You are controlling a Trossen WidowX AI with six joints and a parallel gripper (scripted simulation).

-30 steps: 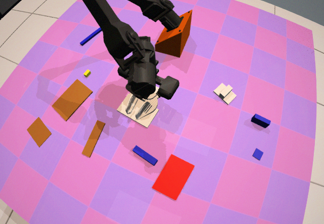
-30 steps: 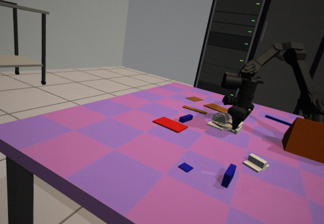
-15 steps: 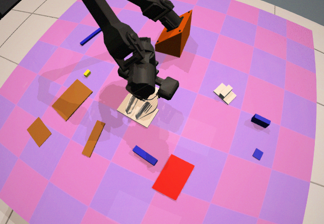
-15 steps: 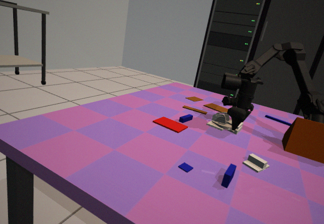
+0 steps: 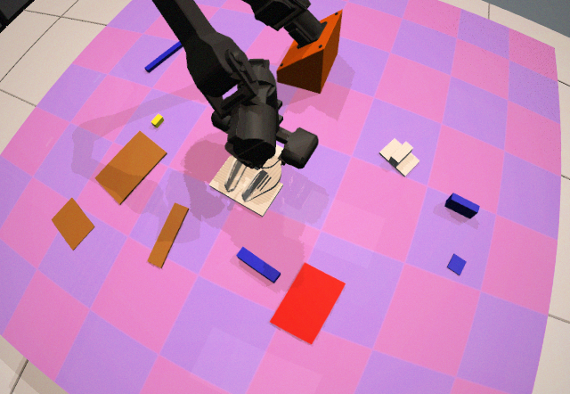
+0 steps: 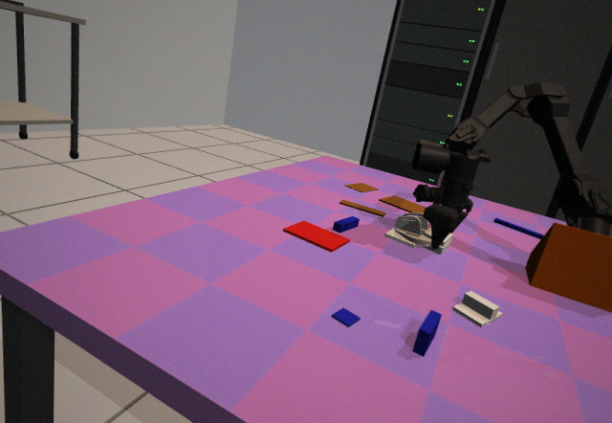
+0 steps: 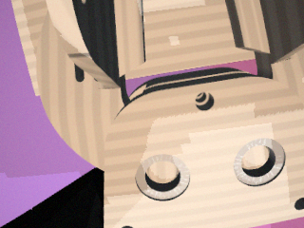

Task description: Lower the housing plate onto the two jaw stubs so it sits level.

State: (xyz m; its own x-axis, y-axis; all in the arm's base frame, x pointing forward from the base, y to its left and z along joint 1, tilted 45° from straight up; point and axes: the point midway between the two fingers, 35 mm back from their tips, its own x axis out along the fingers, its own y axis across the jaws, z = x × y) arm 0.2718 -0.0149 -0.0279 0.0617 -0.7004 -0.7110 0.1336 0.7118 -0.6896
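Note:
The cream base plate (image 5: 266, 204) (image 6: 401, 240) lies on the table under the hand. Two upright jaws (image 5: 233, 176) with dark inner sides stand on it. In the wrist view the cream housing plate (image 7: 209, 135) shows two ringed holes, with a light round surface, apparently a jaw stub, inside each. A dark crescent lies along each hole's lower side. My gripper (image 5: 257, 168) (image 6: 426, 233) is low over the assembly, its fingers wide, shut on the housing plate. The arm covers much of the grip, and I cannot tell whether the plate is fully seated.
A blue block (image 5: 258, 264) (image 6: 345, 224) and a red slab (image 5: 307, 303) (image 6: 316, 235) lie in front. Brown boards (image 5: 131, 167) and a yellow block (image 5: 157, 120) lie left. A cream stepped piece (image 5: 399, 157) (image 6: 477, 308) and an upright blue block (image 5: 461, 205) (image 6: 426, 332) are right.

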